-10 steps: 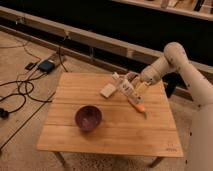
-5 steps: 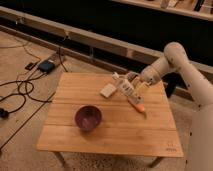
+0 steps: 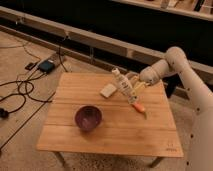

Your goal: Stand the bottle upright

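Wooden table (image 3: 75, 137) unchanged since earlier: the gripper (image 3: 134, 88) stays clamped on the tilted bottle (image 3: 123, 86).

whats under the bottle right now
The bottle hangs tilted in the shut claw, off the wooden table. Below its lower end lies the small orange object, the white block beside. Whether bottle and orange object touch is unclear.

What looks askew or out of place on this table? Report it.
The bottle is not upright: it leans, cap toward the upper left, with the end effector shut on it above the table. The purple bowl, white block and orange piece look undisturbed.
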{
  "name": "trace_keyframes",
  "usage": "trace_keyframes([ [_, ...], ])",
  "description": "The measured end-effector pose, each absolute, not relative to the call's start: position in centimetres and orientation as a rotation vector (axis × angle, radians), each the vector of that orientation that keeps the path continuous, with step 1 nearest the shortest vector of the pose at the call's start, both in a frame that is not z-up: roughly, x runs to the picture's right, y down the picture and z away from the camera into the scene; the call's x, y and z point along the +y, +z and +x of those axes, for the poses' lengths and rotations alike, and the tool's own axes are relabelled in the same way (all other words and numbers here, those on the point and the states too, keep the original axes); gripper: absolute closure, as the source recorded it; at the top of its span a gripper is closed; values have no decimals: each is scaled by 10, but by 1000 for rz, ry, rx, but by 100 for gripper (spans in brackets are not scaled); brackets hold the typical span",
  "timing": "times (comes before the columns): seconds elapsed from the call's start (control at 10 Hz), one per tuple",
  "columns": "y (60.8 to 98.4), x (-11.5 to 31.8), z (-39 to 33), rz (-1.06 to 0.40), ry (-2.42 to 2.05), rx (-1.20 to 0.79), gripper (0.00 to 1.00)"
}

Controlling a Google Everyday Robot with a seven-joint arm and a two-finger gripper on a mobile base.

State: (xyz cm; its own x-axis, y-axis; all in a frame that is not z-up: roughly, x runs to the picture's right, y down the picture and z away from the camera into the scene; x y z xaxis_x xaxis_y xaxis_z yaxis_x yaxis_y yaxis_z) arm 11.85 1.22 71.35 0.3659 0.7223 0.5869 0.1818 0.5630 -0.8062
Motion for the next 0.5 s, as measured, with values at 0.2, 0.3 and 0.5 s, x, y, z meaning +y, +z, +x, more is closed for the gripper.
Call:
trace_keyframes([
  [0.2,723,23,121,-898,396,-1277,100],
  [0.3,728,32,124,-879,371,-1311,100],
  [0.5,741,45,135,-837,341,-1358,100],
])
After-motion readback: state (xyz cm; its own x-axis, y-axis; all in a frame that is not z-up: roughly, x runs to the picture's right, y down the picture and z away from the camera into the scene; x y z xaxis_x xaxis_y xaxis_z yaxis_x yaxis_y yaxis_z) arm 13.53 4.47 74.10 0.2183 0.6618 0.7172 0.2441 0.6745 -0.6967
